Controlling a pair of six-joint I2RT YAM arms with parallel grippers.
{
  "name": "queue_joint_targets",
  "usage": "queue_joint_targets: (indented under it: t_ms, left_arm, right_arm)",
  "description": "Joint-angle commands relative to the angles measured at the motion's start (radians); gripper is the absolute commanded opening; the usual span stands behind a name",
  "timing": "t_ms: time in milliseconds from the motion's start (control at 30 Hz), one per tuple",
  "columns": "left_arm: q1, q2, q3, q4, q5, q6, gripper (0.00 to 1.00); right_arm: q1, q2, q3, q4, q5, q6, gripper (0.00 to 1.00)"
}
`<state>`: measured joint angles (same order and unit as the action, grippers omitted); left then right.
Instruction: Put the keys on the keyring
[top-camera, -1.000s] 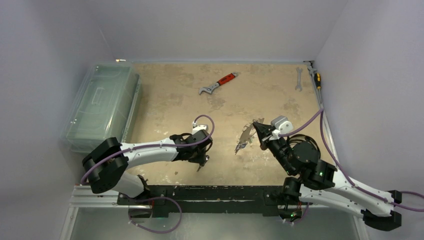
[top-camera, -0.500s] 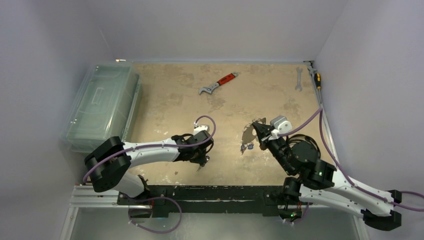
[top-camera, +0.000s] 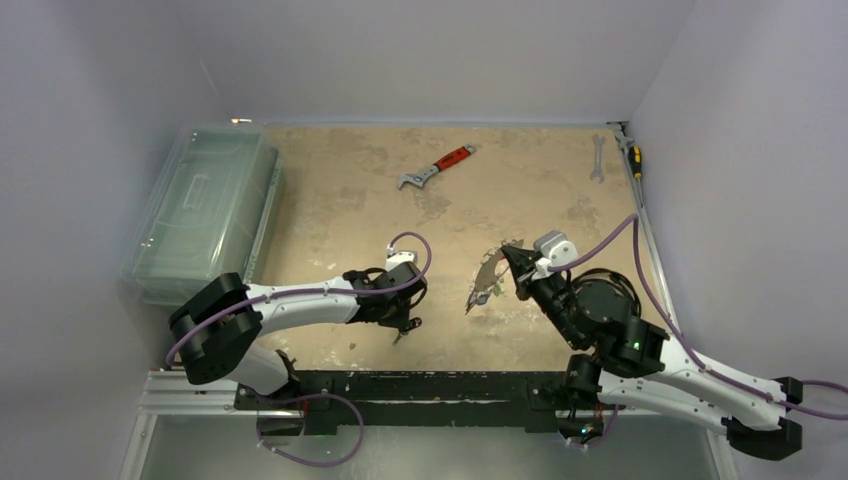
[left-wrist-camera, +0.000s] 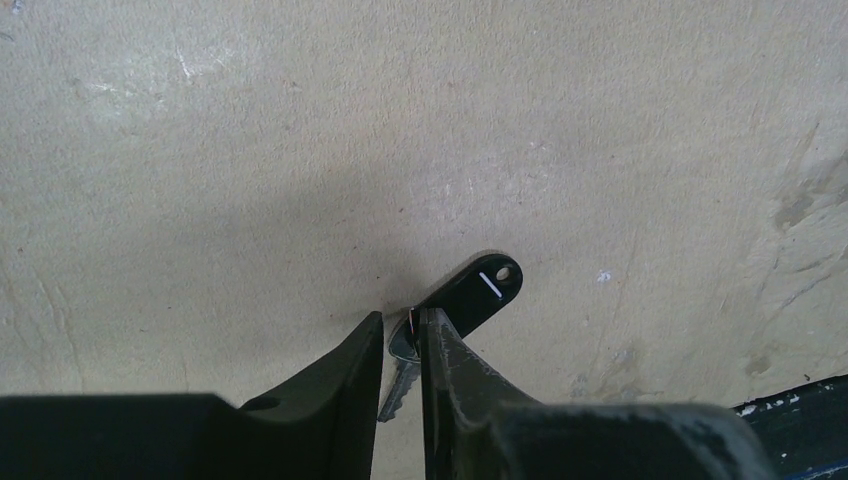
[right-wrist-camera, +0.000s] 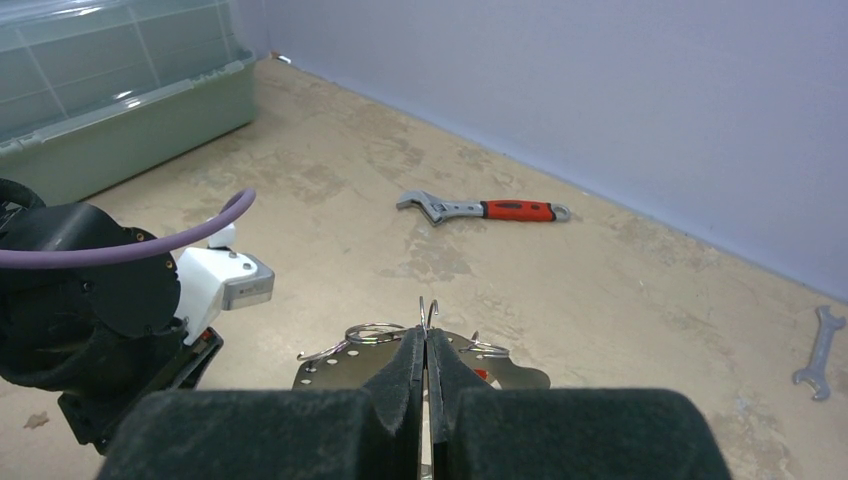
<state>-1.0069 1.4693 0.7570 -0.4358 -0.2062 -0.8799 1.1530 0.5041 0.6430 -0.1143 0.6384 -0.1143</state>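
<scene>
In the left wrist view my left gripper (left-wrist-camera: 400, 322) is nearly closed on a black-headed key (left-wrist-camera: 475, 293). Its neck lies between the fingertips, and its silver blade runs back between the fingers just above the table. From above, this gripper (top-camera: 405, 322) sits low near the table's front edge. My right gripper (right-wrist-camera: 426, 338) is shut on the keyring (right-wrist-camera: 330, 372), a flat silvery plate with wire loops, holding it above the table. In the top view the keyring (top-camera: 487, 272) tilts down to the left of the right gripper (top-camera: 508, 255), and something small hangs at its lower end.
A red-handled wrench (top-camera: 437, 167) lies at the back middle of the table. A plain spanner (top-camera: 597, 158) and a yellow-and-black screwdriver (top-camera: 633, 158) lie at the back right. A clear green lidded box (top-camera: 200, 210) stands along the left edge.
My right gripper has swung the keyring a little, so its lower end now hangs further left. My left gripper stays low over the black-headed key with its fingers drawn closer together.
</scene>
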Motion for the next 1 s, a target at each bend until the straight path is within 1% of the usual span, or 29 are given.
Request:
queue_joint_targets:
  t_ms: [0,267,300,467,600,733,833,967]
  left_arm:
    - [-0.006,-0.007,0.019,-0.006,0.001,-0.009,0.2]
    - [-0.012,-0.007,0.028,-0.015,0.012,-0.011,0.16]
    - [-0.014,-0.008,0.031,-0.018,0.013,-0.011,0.14]
    - [-0.016,-0.013,0.037,-0.026,0.021,-0.016,0.0]
    - [-0.018,-0.029,0.044,-0.027,0.026,0.002,0.0]
    - [-0.018,-0.088,0.055,-0.016,0.017,0.092,0.0]
    - [-0.017,-0.164,0.053,-0.004,-0.001,0.22,0.0]
    - [-0.016,-0.288,0.029,0.053,0.01,0.393,0.0]
  right_arm:
    - [0.005,0.0,0.056,0.039,0.01,0.01,0.0]
    - [0.005,0.006,0.056,0.037,0.011,0.011,0.0]
    - [0.005,0.005,0.055,0.037,0.011,0.011,0.0]
    - [0.005,0.011,0.055,0.039,0.01,0.011,0.0]
    - [0.005,0.018,0.054,0.04,0.006,0.012,0.0]
    - [0.005,0.017,0.051,0.045,-0.001,0.012,0.0]
    - [0.005,0.018,0.049,0.048,-0.014,0.011,0.0]
    - [0.005,0.016,0.049,0.052,-0.033,0.015,0.0]
